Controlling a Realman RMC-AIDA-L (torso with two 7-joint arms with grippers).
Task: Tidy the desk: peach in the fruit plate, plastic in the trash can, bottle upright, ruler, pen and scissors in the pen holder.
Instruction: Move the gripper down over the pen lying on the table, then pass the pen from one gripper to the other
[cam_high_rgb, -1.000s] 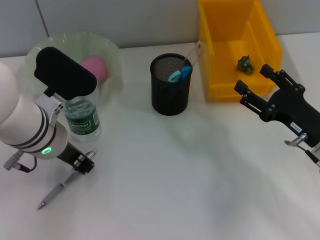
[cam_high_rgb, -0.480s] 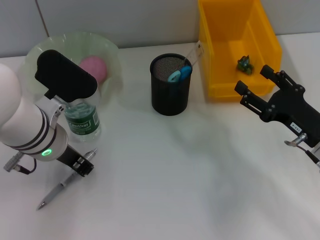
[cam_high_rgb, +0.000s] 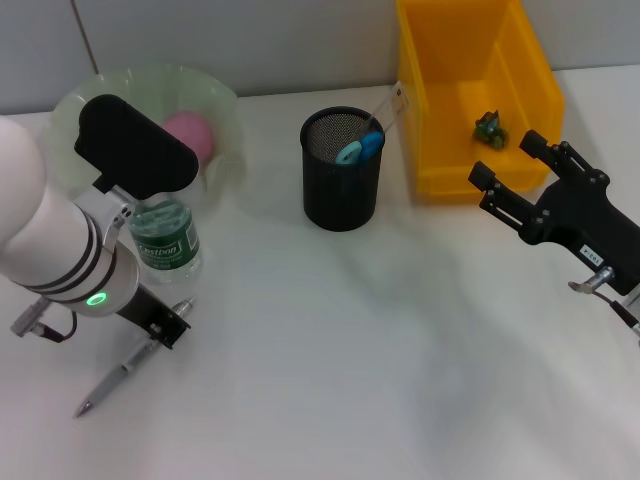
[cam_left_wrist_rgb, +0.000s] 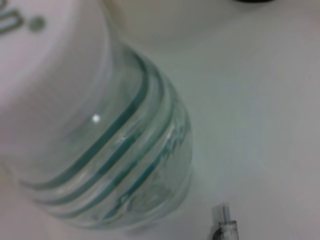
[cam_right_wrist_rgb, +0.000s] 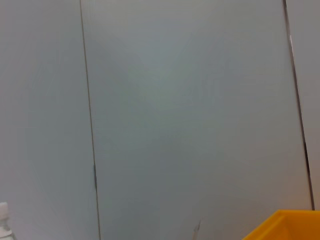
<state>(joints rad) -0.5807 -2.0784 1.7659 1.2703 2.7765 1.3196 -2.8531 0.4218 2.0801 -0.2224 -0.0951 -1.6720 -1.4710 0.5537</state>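
Pen (cam_high_rgb: 128, 370) lies flat on the surface, near left edge, beside upright bottle (cam_high_rgb: 165, 240). Left claw (cam_high_rgb: 160, 325) low over its upper end, fingers unreadable. Best: grip mid-barrel, lift clear of bottle, carry to pen holder (cam_high_rgb: 342, 170). Right claw (cam_high_rgb: 515, 175) idle, spread apart.

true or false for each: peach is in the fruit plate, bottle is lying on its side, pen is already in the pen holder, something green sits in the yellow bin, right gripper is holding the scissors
1. The peach is in the fruit plate: true.
2. The bottle lies on its side: false, it stands upright beside the plate.
3. The pen is in the pen holder: false, it lies on the desk, by the left arm.
4. A small green piece sits in the yellow bin: true.
5. The right gripper holds the scissors: false, it is open and empty; the scissors are in the holder.
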